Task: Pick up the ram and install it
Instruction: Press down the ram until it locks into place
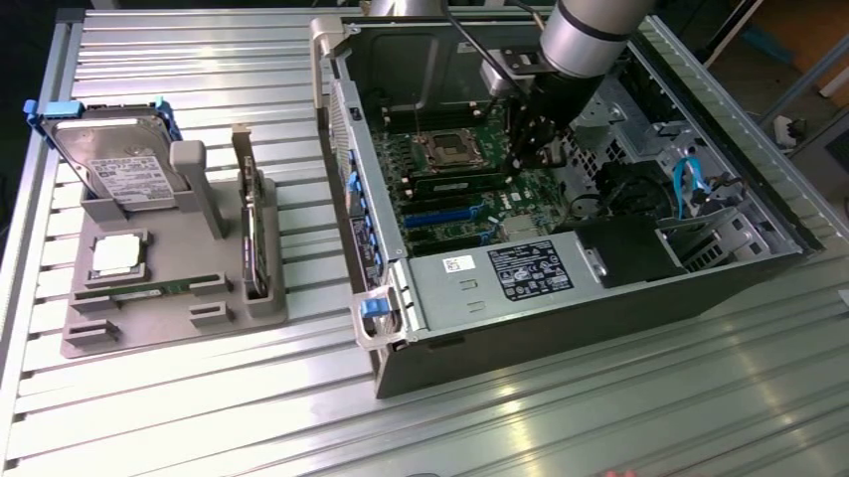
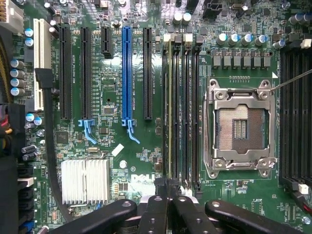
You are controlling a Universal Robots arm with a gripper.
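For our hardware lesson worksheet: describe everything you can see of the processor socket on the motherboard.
The processor socket is a square, silvery metal frame with rounded lobes at its corners, lying flat on the green motherboard. Its middle is empty: a brownish contact field with a small dark slotted patch at the centre, no chip seated. It sits between two banks of black memory slots. The shut tool is apart from it, nearer one bank.

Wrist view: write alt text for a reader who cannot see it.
A shut gripper hovers over a green motherboard, lined up with its memory slots. Beside the slots sits an empty processor socket; there are also black and blue expansion slots and a silver heatsink.
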